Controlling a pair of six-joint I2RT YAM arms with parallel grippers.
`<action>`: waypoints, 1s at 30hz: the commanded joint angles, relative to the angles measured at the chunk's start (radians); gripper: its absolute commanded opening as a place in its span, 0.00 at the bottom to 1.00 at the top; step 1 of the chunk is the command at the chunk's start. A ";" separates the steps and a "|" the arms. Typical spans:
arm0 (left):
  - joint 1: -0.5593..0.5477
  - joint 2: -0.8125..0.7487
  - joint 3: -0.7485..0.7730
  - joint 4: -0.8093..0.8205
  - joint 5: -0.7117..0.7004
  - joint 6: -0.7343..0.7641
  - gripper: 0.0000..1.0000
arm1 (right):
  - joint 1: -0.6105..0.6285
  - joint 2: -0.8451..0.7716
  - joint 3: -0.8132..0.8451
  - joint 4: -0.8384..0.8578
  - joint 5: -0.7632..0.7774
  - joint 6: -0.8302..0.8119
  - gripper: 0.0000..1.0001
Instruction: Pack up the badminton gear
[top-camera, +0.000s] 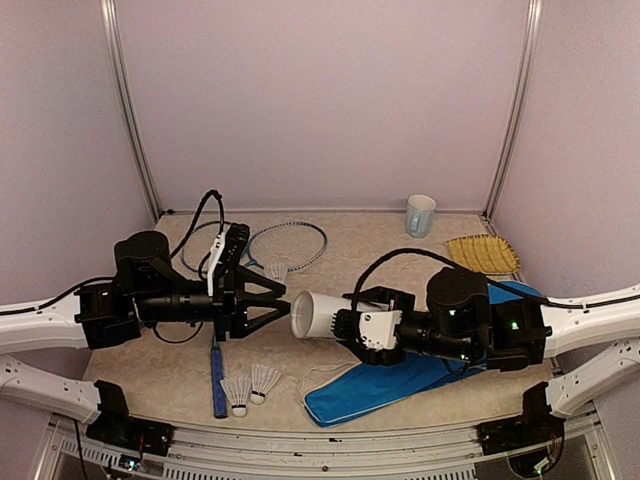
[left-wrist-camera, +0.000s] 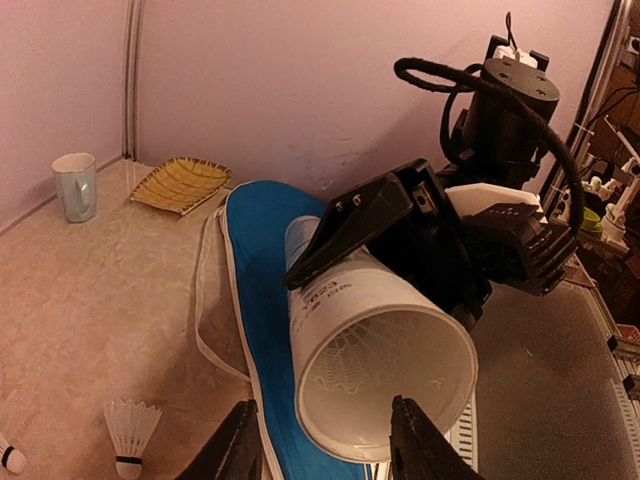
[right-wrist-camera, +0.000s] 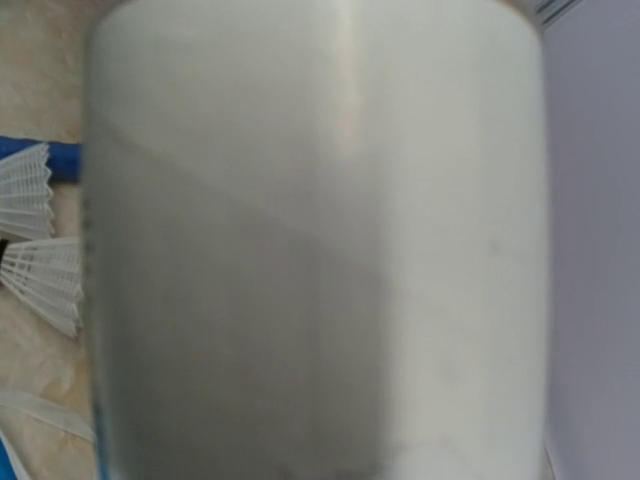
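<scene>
My right gripper (top-camera: 352, 322) is shut on the long white tube (top-camera: 315, 313) and holds it level above the table, its open mouth towards my left gripper. The tube fills the right wrist view (right-wrist-camera: 320, 240) and hides the fingers there. My left gripper (top-camera: 280, 303) is open and empty, its tips just in front of the tube mouth (left-wrist-camera: 385, 370). A feather skirt shows deep inside the tube. Two white shuttlecocks (top-camera: 237, 392) (top-camera: 265, 380) lie by a racket's blue handle (top-camera: 217, 385). Two racket heads (top-camera: 290, 245) lie behind. The blue cover (top-camera: 400, 385) lies under the right arm.
A pale blue mug (top-camera: 420, 214) stands at the back right, with a straw-coloured woven tray (top-camera: 482, 253) beside it. Walls close off the back and both sides. The cover's white strap (left-wrist-camera: 205, 330) trails onto the table. The near table edge runs past the shuttlecocks.
</scene>
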 joint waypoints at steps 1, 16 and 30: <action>-0.005 0.013 0.029 -0.011 -0.041 0.027 0.37 | 0.019 -0.013 0.027 0.014 0.038 -0.022 0.33; -0.003 0.101 0.059 0.018 -0.036 0.025 0.13 | 0.026 -0.026 0.013 0.018 0.042 -0.025 0.30; 0.121 -0.018 -0.025 0.110 -0.013 -0.070 0.00 | 0.026 -0.058 -0.066 -0.034 0.211 0.077 0.27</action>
